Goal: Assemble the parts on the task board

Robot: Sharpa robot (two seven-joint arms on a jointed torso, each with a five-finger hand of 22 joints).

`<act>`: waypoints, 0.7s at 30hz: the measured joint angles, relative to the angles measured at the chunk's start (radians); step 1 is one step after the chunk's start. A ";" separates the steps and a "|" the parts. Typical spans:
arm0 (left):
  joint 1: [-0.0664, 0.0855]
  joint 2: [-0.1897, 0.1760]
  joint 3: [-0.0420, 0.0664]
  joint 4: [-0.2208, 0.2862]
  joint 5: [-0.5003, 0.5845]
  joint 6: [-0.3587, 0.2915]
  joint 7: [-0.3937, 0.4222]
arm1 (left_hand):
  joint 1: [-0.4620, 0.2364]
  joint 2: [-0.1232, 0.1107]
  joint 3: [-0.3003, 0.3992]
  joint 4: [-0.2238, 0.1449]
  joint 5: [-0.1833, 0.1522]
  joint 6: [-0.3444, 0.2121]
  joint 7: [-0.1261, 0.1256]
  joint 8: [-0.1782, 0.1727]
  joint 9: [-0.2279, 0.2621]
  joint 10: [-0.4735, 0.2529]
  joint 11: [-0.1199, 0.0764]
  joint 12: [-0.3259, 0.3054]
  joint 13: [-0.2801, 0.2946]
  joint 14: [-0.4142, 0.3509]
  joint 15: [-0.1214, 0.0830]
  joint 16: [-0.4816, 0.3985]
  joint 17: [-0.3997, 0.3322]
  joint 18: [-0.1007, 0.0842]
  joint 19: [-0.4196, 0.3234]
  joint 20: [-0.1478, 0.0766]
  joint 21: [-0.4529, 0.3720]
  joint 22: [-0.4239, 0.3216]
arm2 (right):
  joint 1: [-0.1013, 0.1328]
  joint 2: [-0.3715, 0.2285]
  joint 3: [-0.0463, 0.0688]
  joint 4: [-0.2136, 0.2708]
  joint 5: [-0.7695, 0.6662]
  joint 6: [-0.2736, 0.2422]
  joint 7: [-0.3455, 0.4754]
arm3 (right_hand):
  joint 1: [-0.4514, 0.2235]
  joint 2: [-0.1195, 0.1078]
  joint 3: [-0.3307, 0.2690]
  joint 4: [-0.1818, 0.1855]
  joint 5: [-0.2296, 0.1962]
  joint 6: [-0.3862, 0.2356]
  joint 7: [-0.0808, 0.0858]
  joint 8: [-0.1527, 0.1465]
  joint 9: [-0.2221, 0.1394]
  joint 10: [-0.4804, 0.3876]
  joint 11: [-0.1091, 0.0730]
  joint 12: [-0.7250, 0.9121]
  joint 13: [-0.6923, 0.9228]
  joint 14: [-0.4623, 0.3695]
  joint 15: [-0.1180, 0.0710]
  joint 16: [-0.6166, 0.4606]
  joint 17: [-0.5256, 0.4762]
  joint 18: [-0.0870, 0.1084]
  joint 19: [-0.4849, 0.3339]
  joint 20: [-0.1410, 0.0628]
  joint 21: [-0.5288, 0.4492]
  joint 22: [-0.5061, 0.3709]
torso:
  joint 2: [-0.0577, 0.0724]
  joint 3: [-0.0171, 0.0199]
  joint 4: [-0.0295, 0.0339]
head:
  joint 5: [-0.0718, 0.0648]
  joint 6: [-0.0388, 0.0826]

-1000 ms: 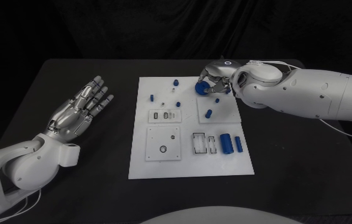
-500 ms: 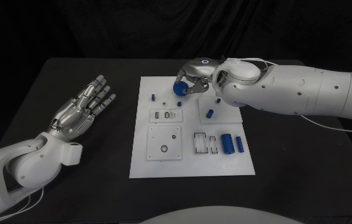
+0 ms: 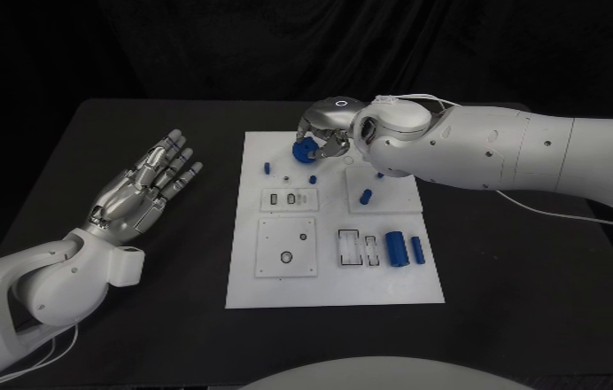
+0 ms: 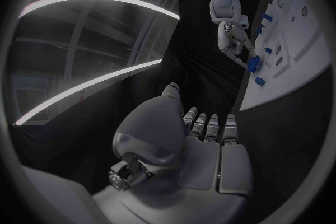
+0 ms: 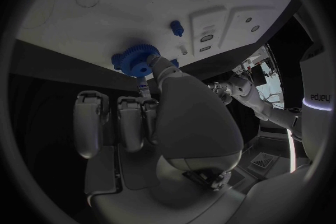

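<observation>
While right hand (image 3: 329, 139) pinches blue gear (image 3: 304, 151) over task board (image 3: 332, 292), left hand (image 3: 138, 188) spread, empty.

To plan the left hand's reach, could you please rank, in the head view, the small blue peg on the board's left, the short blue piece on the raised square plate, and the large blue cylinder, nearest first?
1. Small blue peg, board's left side, nearest the left hand.
2. Short blue piece, on the raised square plate, mid-right.
3. Large blue cylinder, lower right, farthest.

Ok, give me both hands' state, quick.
Left hand: open, fingers spread, holding nothing, beside the white board.
Right hand: holding a blue gear over the far end of the board.
</observation>
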 measured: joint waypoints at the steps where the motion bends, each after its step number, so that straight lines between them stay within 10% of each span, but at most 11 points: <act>1: 0.000 0.001 0.000 0.000 0.000 0.000 0.000 | 0.000 0.000 0.000 0.000 0.000 -0.001 0.001 0.000 0.000 0.000 0.000 0.000 0.000 -0.001 0.001 0.000 0.000 0.000 0.003 0.003 0.000 0.000 | 0.000 0.004 0.001 -0.004 0.000 0.003 0.001 | -0.001 -0.001 0.000 0.000 0.000 -0.003 -0.003 0.000 0.000 0.000 0.000 0.000 0.000 0.000 0.000 -0.002 0.000 0.000 0.000 0.000 0.000 0.000 | 0.000 0.0000 -0.0007 | 0.001 0.000; 4: 0.000 0.003 0.000 0.000 0.000 0.001 0.000 | 0.000 0.000 0.000 0.000 0.000 -0.001 0.001 0.000 0.000 0.000 0.000 0.000 0.000 -0.004 0.004 0.000 0.000 0.000 0.003 0.003 0.000 0.000 | -0.002 0.012 0.003 -0.015 0.000 0.011 0.003 | -0.002 -0.001 0.000 0.000 -0.006 -0.020 -0.020 0.002 0.001 0.000 0.000 0.000 0.000 0.000 0.000 -0.003 0.000 0.000 0.000 0.000 -0.009 0.000 | 0.000 -0.0001 -0.0028 | 0.004 0.000; 6: 0.000 0.003 0.000 -0.001 0.000 0.001 0.000 | 0.000 0.000 0.000 0.000 0.000 -0.001 0.001 0.000 0.000 0.000 0.000 0.000 0.000 -0.004 0.004 0.000 0.000 0.000 0.003 0.003 0.000 0.000 | -0.003 0.016 0.004 -0.019 0.001 0.016 0.004 | -0.012 -0.001 0.004 0.003 -0.012 -0.082 -0.016 0.060 0.005 0.000 0.000 0.000 0.000 0.000 0.000 -0.015 0.000 0.000 -0.010 0.005 -0.024 0.000 | 0.000 -0.0001 -0.0044 | 0.007 0.000; 7: 0.000 0.003 0.000 -0.001 0.000 0.002 0.000 | 0.000 0.000 0.000 0.000 0.000 -0.001 0.001 0.000 0.000 0.000 0.000 0.000 0.000 -0.004 0.004 0.000 -0.001 0.000 0.003 0.003 0.000 0.000 | -0.004 0.018 0.004 -0.020 0.001 0.018 0.005 | -0.013 0.000 0.012 0.004 -0.017 -0.106 -0.015 0.064 0.051 0.000 0.000 0.000 0.000 0.000 0.000 -0.019 0.000 0.000 -0.016 0.005 -0.029 0.000 | 0.000 -0.0001 -0.0048 | 0.008 0.000; 10: 0.000 0.003 0.000 -0.003 0.000 0.003 0.000 | 0.000 0.000 0.000 0.000 0.000 -0.001 0.001 0.000 0.000 0.000 0.000 0.000 0.000 -0.004 0.004 0.000 -0.001 0.000 0.003 0.003 0.000 0.000 | -0.006 0.021 0.005 -0.022 0.001 0.024 0.007 | -0.028 -0.001 0.020 0.006 -0.035 -0.159 -0.016 0.032 0.128 0.000 0.000 -0.015 0.000 0.000 0.000 -0.026 0.000 0.000 -0.023 0.006 -0.043 0.000 | 0.000 0.0001 -0.0062 | 0.010 -0.002; 21: 0.000 0.005 0.000 -0.007 0.000 0.006 0.000 | 0.000 0.000 0.000 0.000 0.000 -0.001 0.001 0.000 0.000 0.000 0.000 0.000 0.000 -0.004 0.004 0.000 -0.001 0.000 0.003 0.003 0.000 0.000 | -0.012 0.016 0.001 -0.020 0.002 0.035 0.017 | -0.027 -0.017 0.027 0.007 -0.071 -0.300 -0.044 -0.057 0.070 0.004 -0.011 -0.043 0.000 -0.003 -0.004 -0.043 0.000 0.000 -0.045 -0.009 -0.075 0.001 | 0.000 0.0029 -0.0062 | 0.010 -0.002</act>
